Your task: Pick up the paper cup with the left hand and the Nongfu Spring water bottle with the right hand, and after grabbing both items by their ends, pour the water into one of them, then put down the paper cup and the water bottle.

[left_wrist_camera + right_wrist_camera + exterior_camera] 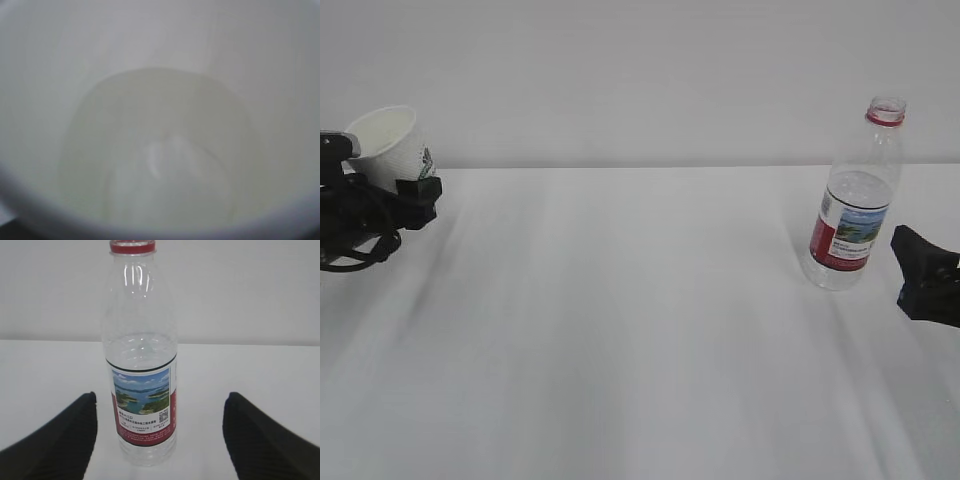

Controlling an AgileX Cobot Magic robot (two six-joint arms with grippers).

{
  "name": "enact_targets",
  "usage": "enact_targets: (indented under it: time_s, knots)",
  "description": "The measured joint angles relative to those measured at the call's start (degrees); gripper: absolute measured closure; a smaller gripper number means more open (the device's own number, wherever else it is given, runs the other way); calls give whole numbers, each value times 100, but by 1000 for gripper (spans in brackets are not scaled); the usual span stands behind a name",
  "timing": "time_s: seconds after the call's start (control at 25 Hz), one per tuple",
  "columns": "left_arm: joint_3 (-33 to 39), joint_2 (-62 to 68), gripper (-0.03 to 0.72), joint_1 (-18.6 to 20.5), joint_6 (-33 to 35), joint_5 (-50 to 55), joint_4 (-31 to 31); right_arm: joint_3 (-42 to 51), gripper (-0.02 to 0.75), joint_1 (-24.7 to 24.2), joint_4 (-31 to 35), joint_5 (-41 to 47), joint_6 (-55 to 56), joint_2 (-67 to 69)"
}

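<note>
Gripping the paper cup [388, 146] at far left, your left hand [408, 192] holds it tilted above the table [620, 330]. Your right hand [159, 440] has its 2 fingers [60, 440] spread wide, with the upright Nongfu Spring water bottle [142, 365] ahead of them, untouched.

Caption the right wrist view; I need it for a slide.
Open right claw facing the upright, uncapped water bottle on the white table.

White paper cup [388, 145] tilted at far left, seemingly holding water [160, 155]; uncapped bottle [855, 200] upright at right.
</note>
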Motion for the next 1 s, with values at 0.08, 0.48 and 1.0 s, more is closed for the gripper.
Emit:
enact_targets:
  time_s: [0.08, 0.48, 1.0]
  knots:
    - [0, 121, 190, 0, 0, -86, 0, 0, 149, 0, 0, 0, 10, 0]
    - [0, 666, 193, 0, 9, -546, 22, 0, 149, 0, -10, 0, 10, 0]
    - [-12, 738, 43, 0, 263, -447, 81, 0, 149, 0, -10, 0, 10, 0]
